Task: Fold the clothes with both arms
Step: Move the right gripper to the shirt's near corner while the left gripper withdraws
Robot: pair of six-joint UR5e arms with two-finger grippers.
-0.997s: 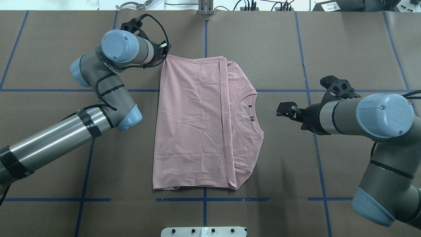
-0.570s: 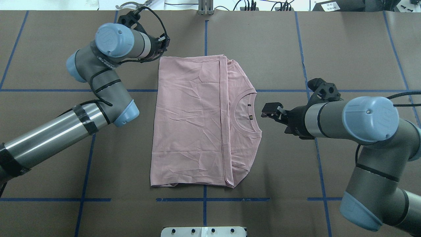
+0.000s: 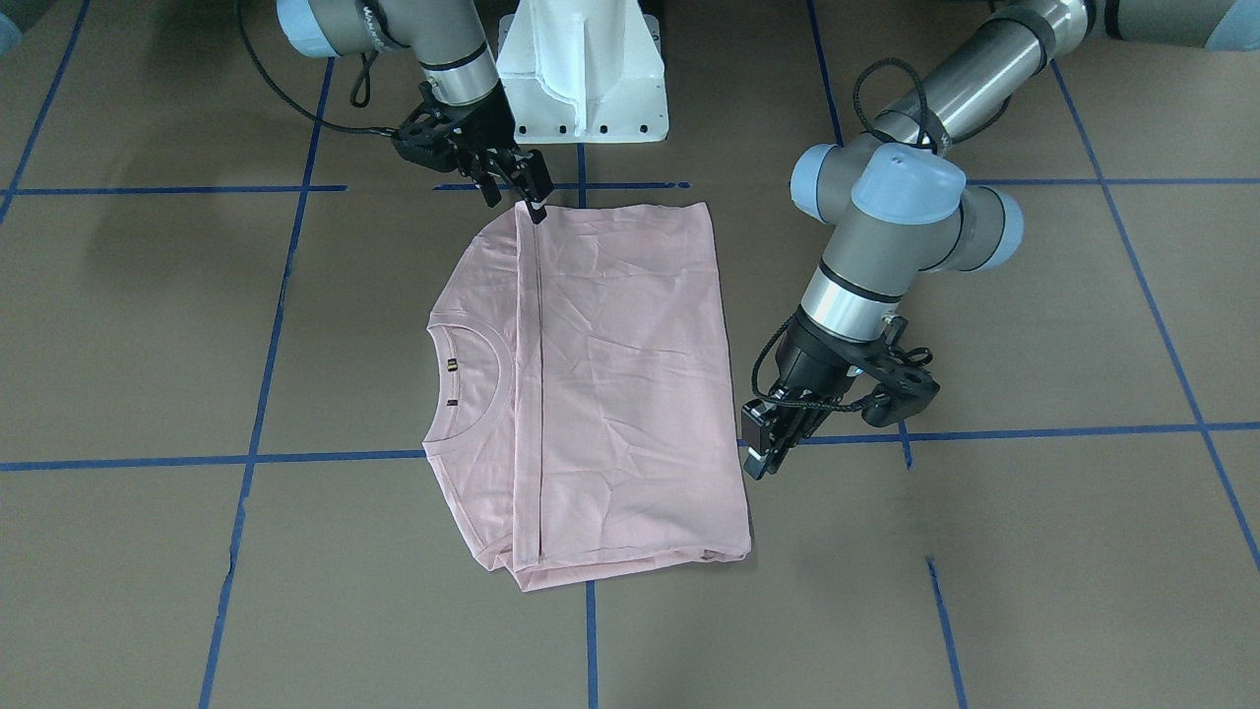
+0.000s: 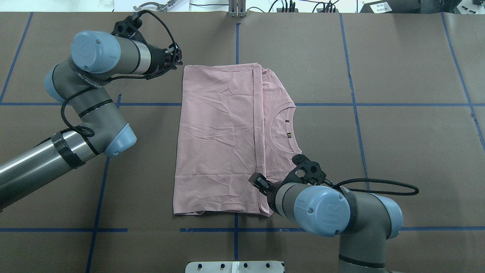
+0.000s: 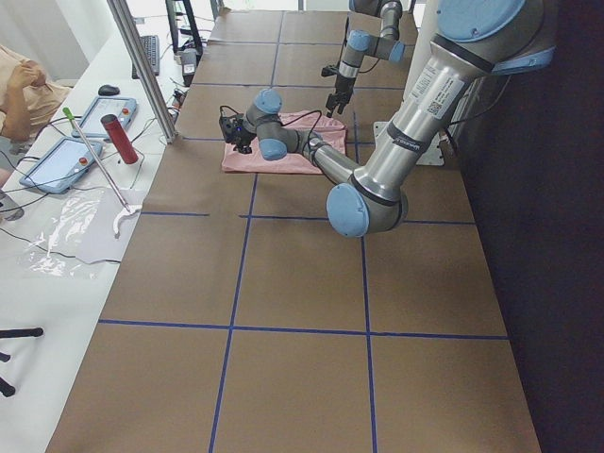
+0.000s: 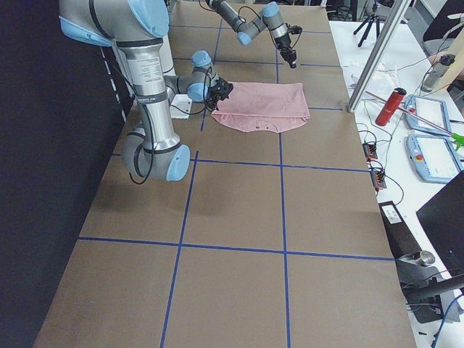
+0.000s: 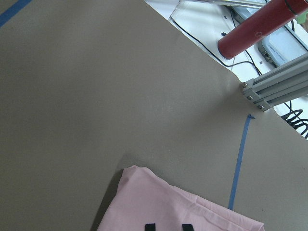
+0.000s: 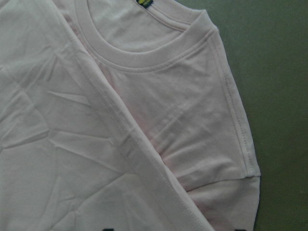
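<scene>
Right hand [image 3: 520, 195]: fingers spread, nothing held, low over robot-side edge of pale pink short-sleeved T-shirt [image 4: 216, 140], right at fold line. Whether it touches cloth, you cannot tell from these views. Left hand [image 3: 760, 445]: released, empty; your wrist view shows black fingertips [image 7: 150, 226] apart, near shirt's far left corner. Shirt lies flat, mid brown paper-covered tabletop [image 4: 398, 76], plain panel folded over, ribbed collar [image 4: 282, 131] exposed toward robot's right.
</scene>
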